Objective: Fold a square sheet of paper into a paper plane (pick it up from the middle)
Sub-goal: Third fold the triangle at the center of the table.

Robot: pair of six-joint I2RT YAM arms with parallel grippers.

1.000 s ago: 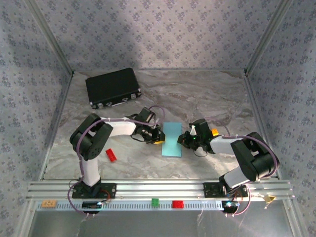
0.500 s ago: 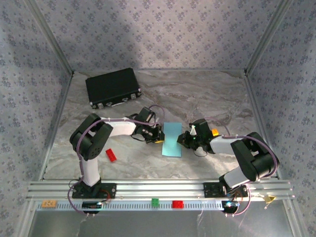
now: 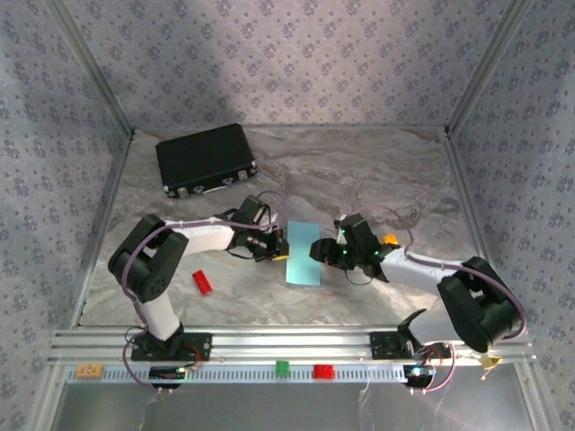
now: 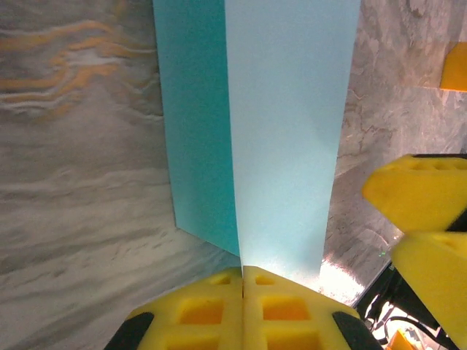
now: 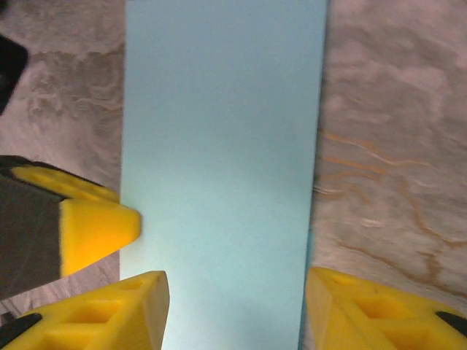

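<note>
1. Black case (image 3: 207,159): sits at the far left of the table, well apart from the work. Its lid is down, so you cannot tell what is inside (your only container here, and no part of the job).
2. Square sheet of paper (image 3: 304,257): lies mid-table between the arms, doubled into a narrow strip along a lengthwise crease.
3. Left gripper (image 4: 242,275): pads pressed together on the strip's near edge, at the crease.
4. Right gripper (image 5: 233,295): fingers spread wide, straddling the strip and gripping nothing.
5. Small red brick (image 3: 202,282): beside the left arm, apart from the paper.

Step, as I judge it: setting the centre fold. Next you would flatten that crease, then turn in the nose corners. Keep one side pinned so the thin sheet cannot slide.
</note>
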